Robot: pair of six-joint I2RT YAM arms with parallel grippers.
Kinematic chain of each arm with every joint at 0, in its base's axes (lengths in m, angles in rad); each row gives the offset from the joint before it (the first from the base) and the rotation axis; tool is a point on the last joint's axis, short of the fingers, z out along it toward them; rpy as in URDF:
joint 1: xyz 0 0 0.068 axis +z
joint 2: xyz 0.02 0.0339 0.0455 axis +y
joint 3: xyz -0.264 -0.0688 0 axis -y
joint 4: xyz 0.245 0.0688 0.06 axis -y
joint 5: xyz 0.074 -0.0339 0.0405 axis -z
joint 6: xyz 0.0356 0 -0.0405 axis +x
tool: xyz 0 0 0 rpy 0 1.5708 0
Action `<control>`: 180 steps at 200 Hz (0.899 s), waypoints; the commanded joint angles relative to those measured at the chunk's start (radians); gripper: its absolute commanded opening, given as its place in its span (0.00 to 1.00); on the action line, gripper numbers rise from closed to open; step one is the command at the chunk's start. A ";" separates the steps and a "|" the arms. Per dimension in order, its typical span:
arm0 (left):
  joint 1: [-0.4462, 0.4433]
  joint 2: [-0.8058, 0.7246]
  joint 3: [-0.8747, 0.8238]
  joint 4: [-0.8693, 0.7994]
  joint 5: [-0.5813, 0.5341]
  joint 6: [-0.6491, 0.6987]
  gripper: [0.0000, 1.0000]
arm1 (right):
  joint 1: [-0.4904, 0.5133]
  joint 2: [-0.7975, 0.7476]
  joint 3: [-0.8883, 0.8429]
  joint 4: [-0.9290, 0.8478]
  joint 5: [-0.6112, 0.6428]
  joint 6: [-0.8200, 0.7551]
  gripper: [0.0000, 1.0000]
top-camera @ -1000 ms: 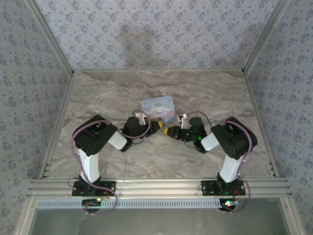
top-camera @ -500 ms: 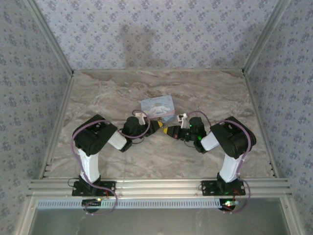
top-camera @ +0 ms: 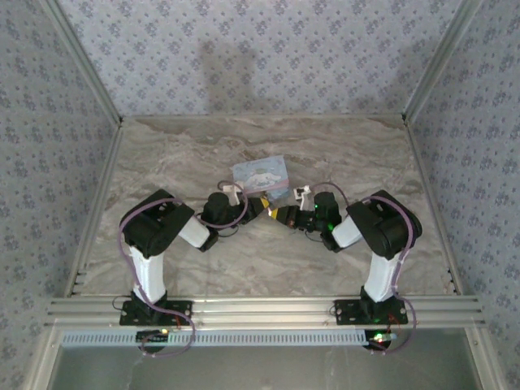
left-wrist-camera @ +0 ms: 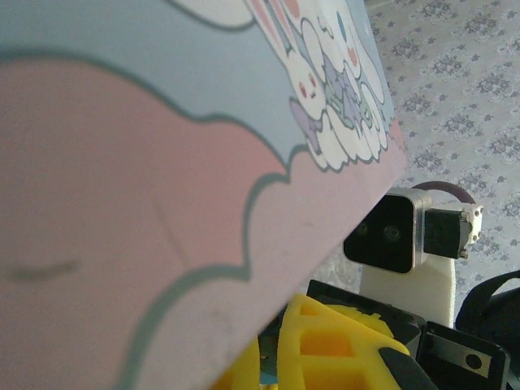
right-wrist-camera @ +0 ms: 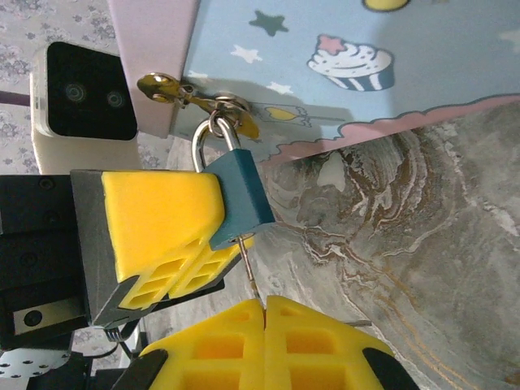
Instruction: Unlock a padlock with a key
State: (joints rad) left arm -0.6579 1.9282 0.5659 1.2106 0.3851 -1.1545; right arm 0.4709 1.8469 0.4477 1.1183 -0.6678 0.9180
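The tiny dark-blue padlock (right-wrist-camera: 245, 195) hangs by its shackle from the brass hasp (right-wrist-camera: 175, 89) of the light-blue cartoon tin (right-wrist-camera: 349, 106). My left gripper (right-wrist-camera: 221, 237) is shut on the padlock's body, its yellow fingers (right-wrist-camera: 154, 219) pressed against it. A thin metal key (right-wrist-camera: 249, 266) sticks into the padlock's underside. My right gripper (right-wrist-camera: 265, 302) is shut on the key's other end. From above, the left gripper (top-camera: 262, 208) and right gripper (top-camera: 278, 214) meet tip to tip just in front of the tin (top-camera: 262, 175). The tin (left-wrist-camera: 122, 162) looms close over my left gripper (left-wrist-camera: 272, 351).
The marble table (top-camera: 357, 154) is bounded by patterned walls and metal rails. The right wrist's camera housing (left-wrist-camera: 388, 234) sits right across from the left fingers. Both arms' elbows (top-camera: 154, 219) fold outward over the near half of the table.
The right gripper has edged left and slightly away from me, closing on the left gripper. The tin has shifted and tilted a little to the left.
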 commanded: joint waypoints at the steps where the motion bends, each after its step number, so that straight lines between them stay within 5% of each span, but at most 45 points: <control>1: -0.012 0.008 -0.004 0.103 0.075 -0.019 0.03 | -0.011 0.020 0.022 0.021 0.042 0.026 0.00; 180: -0.012 0.015 -0.013 0.141 0.065 -0.033 0.03 | -0.030 0.098 0.042 0.123 0.028 0.271 0.00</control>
State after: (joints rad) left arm -0.6559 1.9396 0.5655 1.2400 0.3794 -1.1725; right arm 0.4389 1.9148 0.4587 1.2045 -0.6949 1.1431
